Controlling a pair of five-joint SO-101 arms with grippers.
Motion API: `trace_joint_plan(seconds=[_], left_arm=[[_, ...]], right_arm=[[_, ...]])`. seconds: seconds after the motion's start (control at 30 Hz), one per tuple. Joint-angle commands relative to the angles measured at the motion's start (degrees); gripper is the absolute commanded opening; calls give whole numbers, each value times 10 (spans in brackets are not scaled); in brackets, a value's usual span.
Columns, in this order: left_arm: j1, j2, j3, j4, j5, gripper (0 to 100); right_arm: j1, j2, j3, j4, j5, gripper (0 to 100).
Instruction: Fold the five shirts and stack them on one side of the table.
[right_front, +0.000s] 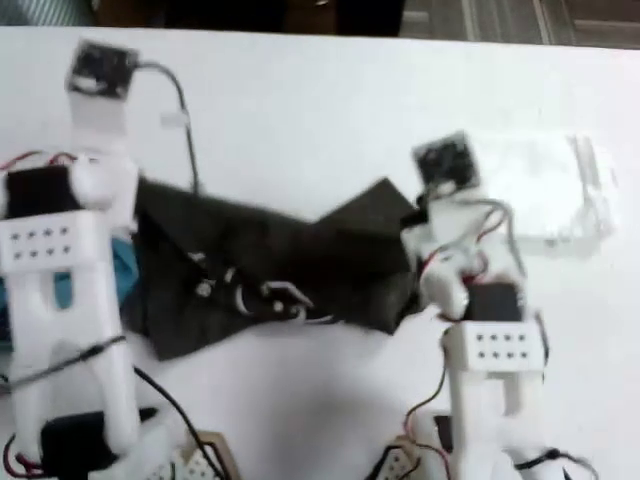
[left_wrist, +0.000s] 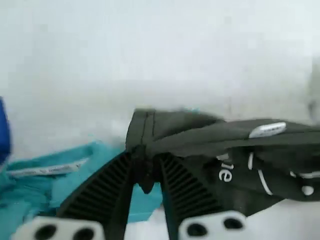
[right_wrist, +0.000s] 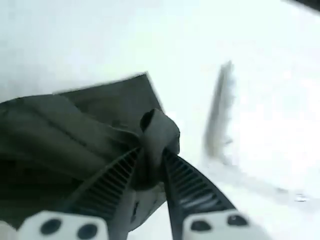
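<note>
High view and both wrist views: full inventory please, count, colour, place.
black shirt: 1, black with white print, crumpled across the table centre
teal shirt: 1, teal, beside the left arm, next to the black shirt
pale object: 1, whitish, on the table by the right arm; cannot tell what it is
table: 1, white
left hand: 1, black fingers, shut on a black shirt edge
right hand: 1, black fingers, shut on a bunched fold

Far table (right_front: 320, 90) open, white item (right_front: 540, 190) right — teal cloth (right_front: 127, 265) left
</note>
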Motion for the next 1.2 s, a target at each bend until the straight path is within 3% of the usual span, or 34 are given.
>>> trace_joint_plan(seconds=[0.0,0.23,0.43,0.53,0.67,0.83,1.0,1.17], left_arm=[[-1,12,93,-64,-4,26],[-4,31,244,-201,-4,26],[-4,43,323,-283,-4,26],[-4,56,347,-309,-4,26],[-4,81,355,-320,-4,26],[-4,122,352,-332,0,26],[-4,151,349,-342,1,26],[-4,151,349,-344,2,26]], right_arm=[[-29,-7,86,-80,0,20],[-86,-7,167,-104,0,40],[-31,-13,138,-4,4,256],[46,-13,80,11,3,237],[112,-2,-8,15,-66,174],[69,100,-120,55,-74,155],[-1,316,-249,178,-93,153],[10,475,-332,287,-47,152]])
